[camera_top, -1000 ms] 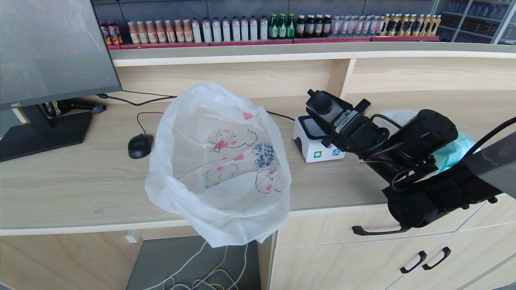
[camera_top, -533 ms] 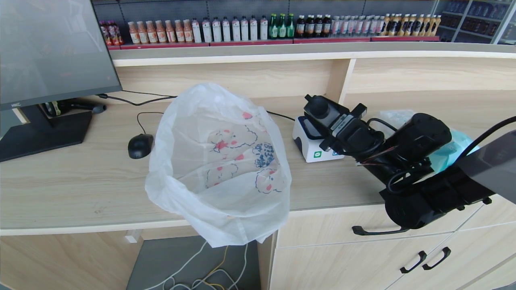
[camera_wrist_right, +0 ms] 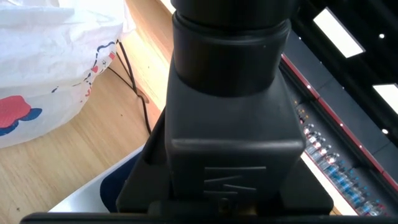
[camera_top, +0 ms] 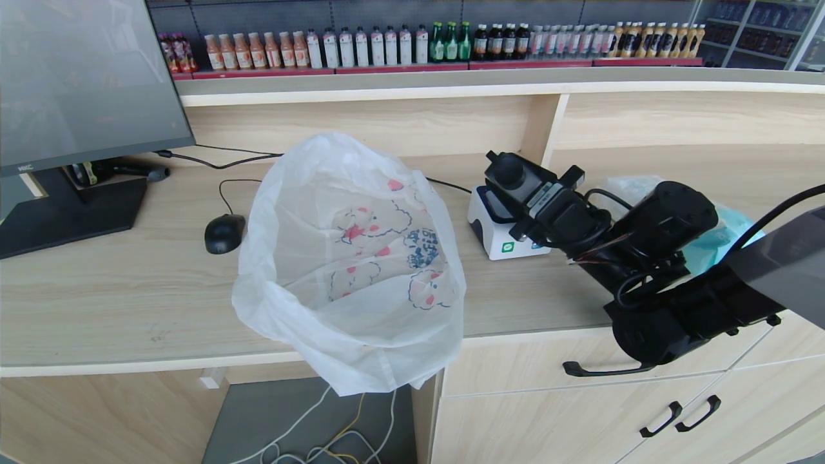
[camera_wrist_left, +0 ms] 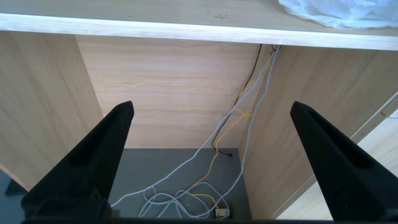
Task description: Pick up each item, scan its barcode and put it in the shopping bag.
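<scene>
Black item [camera_top: 510,171] in right hand [camera_top: 548,194] stayed nearly still by scanner [camera_top: 497,242].

Bright, even light falls from overhead onto the desk [camera_top: 129,303], leaving only soft, short shadows, such as under the mouse [camera_top: 224,233]. The shopping bag [camera_top: 351,258] glows translucent white. The monitor [camera_top: 84,77] screen shows dull grey reflections. Ceiling light strips [camera_wrist_right: 337,30] burn out white in the right wrist view. The head view's straight edges bow near its borders.
</scene>
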